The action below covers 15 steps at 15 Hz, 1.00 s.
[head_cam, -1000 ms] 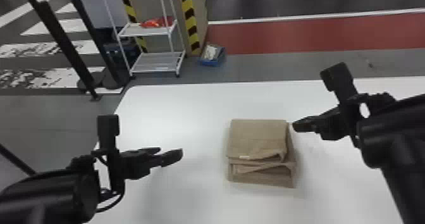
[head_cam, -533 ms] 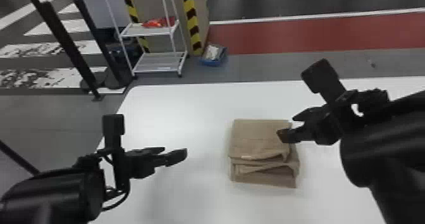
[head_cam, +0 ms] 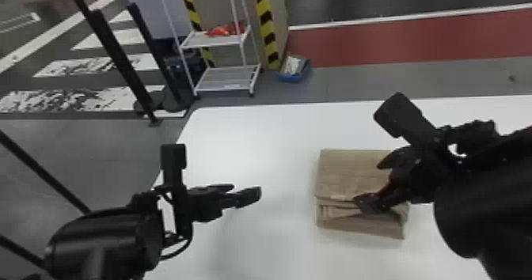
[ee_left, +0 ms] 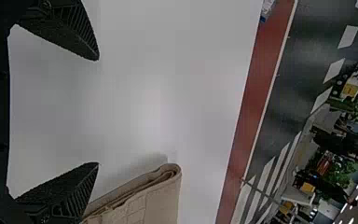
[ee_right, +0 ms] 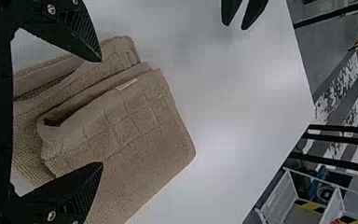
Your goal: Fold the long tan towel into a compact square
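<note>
Step in hand, by judgement: tidying towel (head_cam: 344, 168), folded nearly square on bench (head_cam: 253, 140). Over towel: right end effector (head_cam: 371, 183), wide open. Well apart: left end effector (head_cam: 246, 192), also open. Next, probably: pinch loose near-side layers, align edges.

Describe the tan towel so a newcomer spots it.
On the white table, below the right end effector, lies the towel, a squarish stack with a pale tag. Unlike that and the left end effector, both black, it is tan cloth.
</note>
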Each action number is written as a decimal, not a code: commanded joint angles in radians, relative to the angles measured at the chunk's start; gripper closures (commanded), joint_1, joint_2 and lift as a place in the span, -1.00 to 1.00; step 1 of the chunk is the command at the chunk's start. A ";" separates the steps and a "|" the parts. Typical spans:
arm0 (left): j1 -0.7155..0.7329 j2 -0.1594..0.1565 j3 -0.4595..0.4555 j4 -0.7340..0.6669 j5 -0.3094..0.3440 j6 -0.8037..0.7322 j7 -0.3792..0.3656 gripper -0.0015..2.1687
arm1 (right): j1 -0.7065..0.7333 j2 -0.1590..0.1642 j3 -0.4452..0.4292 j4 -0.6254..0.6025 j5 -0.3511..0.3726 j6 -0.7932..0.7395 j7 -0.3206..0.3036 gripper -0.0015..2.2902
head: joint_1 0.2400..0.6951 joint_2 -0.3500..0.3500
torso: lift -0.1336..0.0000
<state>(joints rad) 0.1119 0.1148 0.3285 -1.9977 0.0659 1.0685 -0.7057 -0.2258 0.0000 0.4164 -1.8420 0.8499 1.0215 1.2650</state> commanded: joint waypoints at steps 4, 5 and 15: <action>0.002 -0.004 -0.008 -0.001 0.000 -0.001 0.000 -0.93 | 0.010 0.001 0.009 0.052 0.097 -0.043 -0.047 -0.90 | 1.00 0.82 | -0.87; 0.002 -0.003 -0.008 -0.001 0.000 0.002 0.002 -0.92 | 0.016 0.001 0.010 0.059 0.118 -0.056 -0.035 -0.90 | 1.00 0.80 | -0.87; 0.003 0.000 -0.008 -0.004 0.000 0.002 -0.001 -0.92 | 0.042 0.001 -0.021 0.015 0.121 -0.068 -0.039 -0.90 | 1.00 0.75 | -0.87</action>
<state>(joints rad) 0.1151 0.1148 0.3191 -2.0001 0.0659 1.0684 -0.7070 -0.1784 0.0000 0.4180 -1.7790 0.9961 0.9492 1.2317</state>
